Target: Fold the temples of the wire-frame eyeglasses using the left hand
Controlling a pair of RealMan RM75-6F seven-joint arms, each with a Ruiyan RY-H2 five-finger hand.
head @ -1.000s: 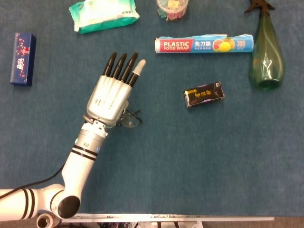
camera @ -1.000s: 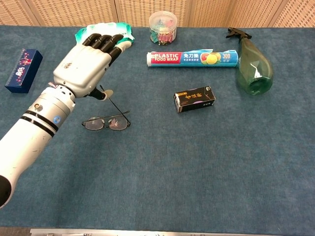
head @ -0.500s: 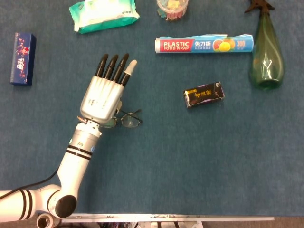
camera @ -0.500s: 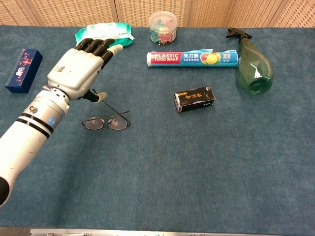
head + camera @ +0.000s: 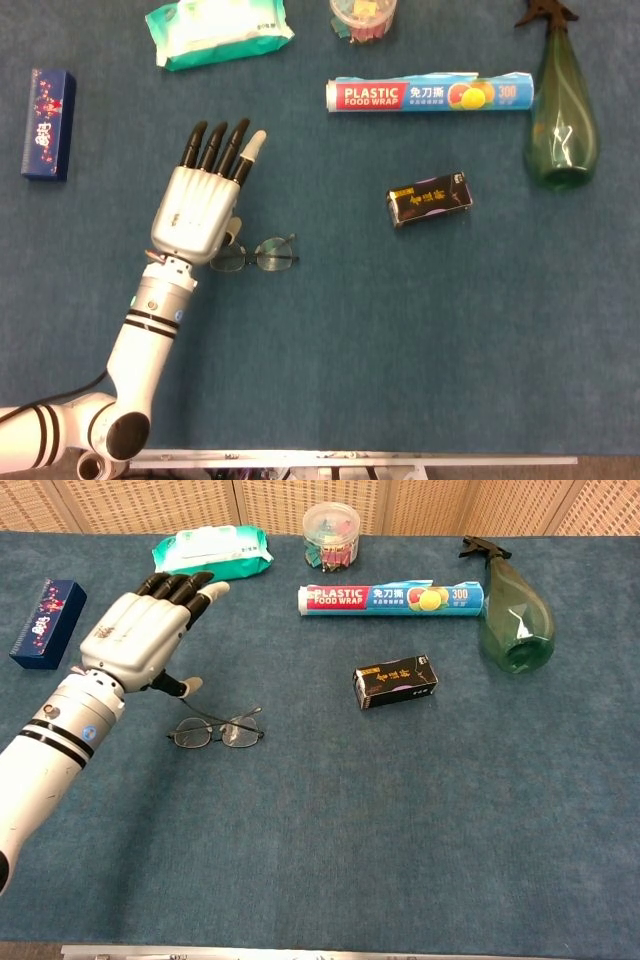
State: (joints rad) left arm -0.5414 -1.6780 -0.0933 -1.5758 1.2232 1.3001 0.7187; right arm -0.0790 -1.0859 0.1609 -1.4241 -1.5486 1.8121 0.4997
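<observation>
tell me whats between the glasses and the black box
Nothing. In both views the stretch from the glasses to the black box is bare blue table. The left hand hovers on the glasses' other side.

Both views are evenly and brightly lit from above; shadows on the blue surface (image 5: 420,330) are faint. Focus is sharp throughout; the spray bottle (image 5: 512,615) shows slight glare.
</observation>
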